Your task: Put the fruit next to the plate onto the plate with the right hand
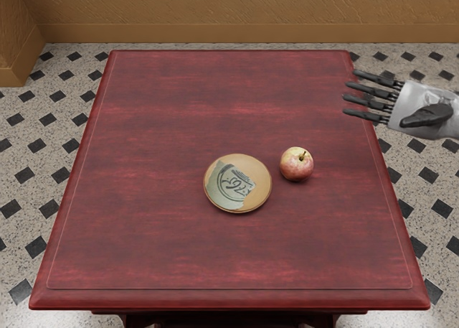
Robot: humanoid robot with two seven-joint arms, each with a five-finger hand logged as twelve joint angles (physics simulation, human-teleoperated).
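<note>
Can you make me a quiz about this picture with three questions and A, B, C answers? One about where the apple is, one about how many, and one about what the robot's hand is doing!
1. Where is the apple compared with the plate?
A. On top of it
B. Beside it on the table, on the picture's right
C. Under it

2. How many fruits are on the table?
A. One
B. Two
C. Four

3. What is the right hand doing?
A. Holding the apple
B. Pressing on the plate
C. Open and holding nothing, at the table's right edge

Answers:
1 B, the apple sits on the wood just to the right of the plate.
2 A, only one apple shows.
3 C, its fingers are stretched out straight, well away from the apple.
</note>
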